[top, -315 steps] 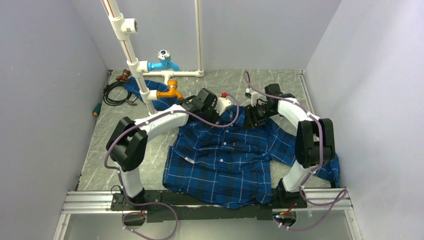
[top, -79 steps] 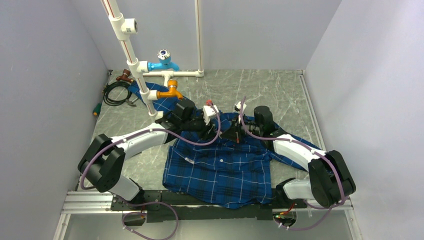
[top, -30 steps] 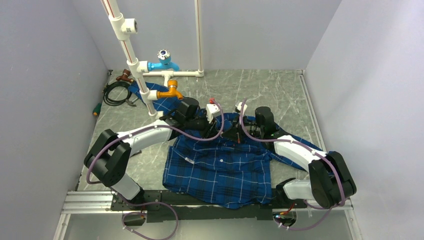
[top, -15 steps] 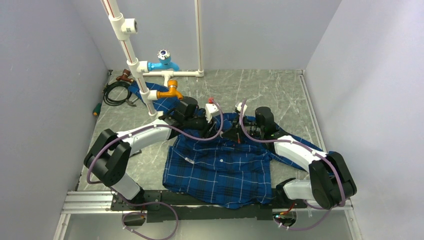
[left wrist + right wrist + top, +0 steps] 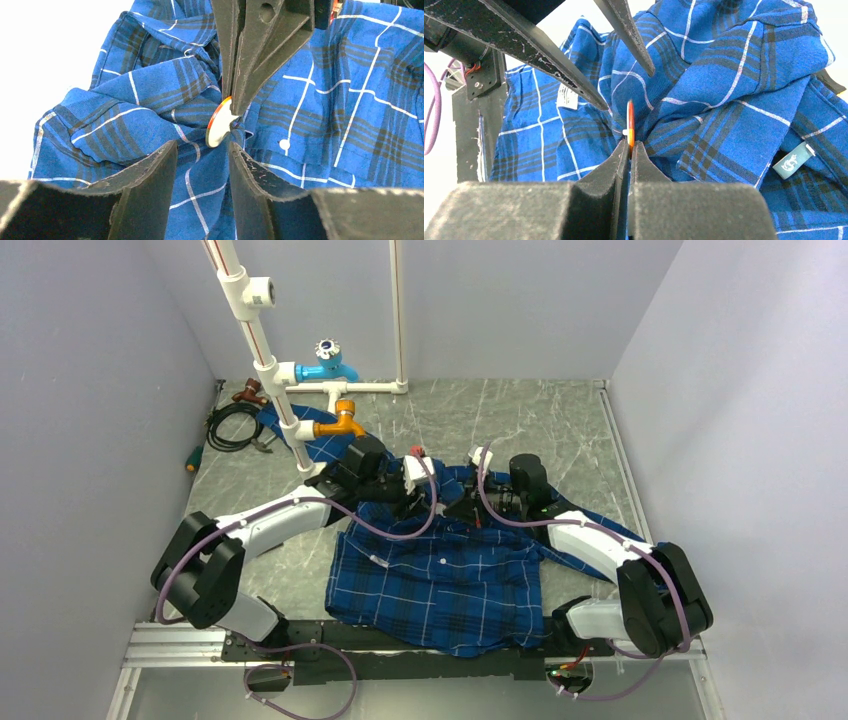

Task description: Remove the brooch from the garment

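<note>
Top view: large blue plaid button-up shirt lay flat, arms meeting near its collar. Left wrist: left gripper gaped empty beside the small round white brooch on the cloth. Right wrist: right gripper pinched its rim (seen edge-on); detaching seemed in hand, needing an outward pull.

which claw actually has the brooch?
The right claw: it is shut on the edge of the brooch. The left claw is open, gripping nothing.

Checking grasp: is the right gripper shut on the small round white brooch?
Shut: right wrist view shows right gripper fingers pinching the brooch edge, no gap.
</note>
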`<move>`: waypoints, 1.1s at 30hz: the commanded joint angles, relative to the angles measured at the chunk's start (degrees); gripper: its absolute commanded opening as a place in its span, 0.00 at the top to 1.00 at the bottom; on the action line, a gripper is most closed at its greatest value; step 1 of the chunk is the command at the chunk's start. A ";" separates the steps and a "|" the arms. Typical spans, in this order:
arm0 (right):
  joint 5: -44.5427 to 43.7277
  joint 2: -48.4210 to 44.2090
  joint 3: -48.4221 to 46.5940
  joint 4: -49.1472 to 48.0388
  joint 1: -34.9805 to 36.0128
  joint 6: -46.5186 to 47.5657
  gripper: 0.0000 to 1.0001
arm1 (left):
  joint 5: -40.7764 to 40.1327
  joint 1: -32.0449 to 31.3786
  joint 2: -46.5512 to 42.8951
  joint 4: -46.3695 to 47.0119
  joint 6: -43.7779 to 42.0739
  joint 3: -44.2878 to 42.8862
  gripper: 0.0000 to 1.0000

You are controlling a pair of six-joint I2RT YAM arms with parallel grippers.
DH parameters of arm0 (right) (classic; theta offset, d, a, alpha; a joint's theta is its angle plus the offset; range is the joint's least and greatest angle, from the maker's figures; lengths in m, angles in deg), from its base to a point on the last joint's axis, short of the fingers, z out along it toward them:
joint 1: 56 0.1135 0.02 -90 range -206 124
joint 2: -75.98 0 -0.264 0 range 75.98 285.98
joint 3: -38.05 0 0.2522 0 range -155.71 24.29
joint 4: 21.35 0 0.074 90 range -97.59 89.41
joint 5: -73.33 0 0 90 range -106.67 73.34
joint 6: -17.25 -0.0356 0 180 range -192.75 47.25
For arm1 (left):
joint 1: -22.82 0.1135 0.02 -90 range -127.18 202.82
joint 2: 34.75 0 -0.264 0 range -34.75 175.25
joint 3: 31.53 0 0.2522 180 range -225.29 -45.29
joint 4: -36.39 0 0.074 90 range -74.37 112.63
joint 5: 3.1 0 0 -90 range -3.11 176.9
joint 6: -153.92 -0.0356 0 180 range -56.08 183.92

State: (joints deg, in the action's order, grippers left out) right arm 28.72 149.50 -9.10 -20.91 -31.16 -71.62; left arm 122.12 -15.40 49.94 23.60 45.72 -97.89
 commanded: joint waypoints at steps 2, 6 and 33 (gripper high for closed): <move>2.48 0.00 -2.01 -1.23 0.30 2.13 1.00 | 2.37 0.03 -0.65 0.26 -4.24 -1.82 0.55; 2.87 -0.02 -2.39 -0.47 0.30 3.25 1.00 | 2.45 -0.36 0.81 0.41 -4.52 -2.96 0.60; 2.52 0.56 -3.52 0.09 0.25 3.93 1.00 | 2.71 -1.65 3.84 -2.12 -6.57 -4.30 0.93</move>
State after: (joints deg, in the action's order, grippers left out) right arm 29.68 149.98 -9.56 -19.44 -31.16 -68.26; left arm 124.61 -16.76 53.92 21.42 39.97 -100.71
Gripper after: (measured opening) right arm 0.019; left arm 0.120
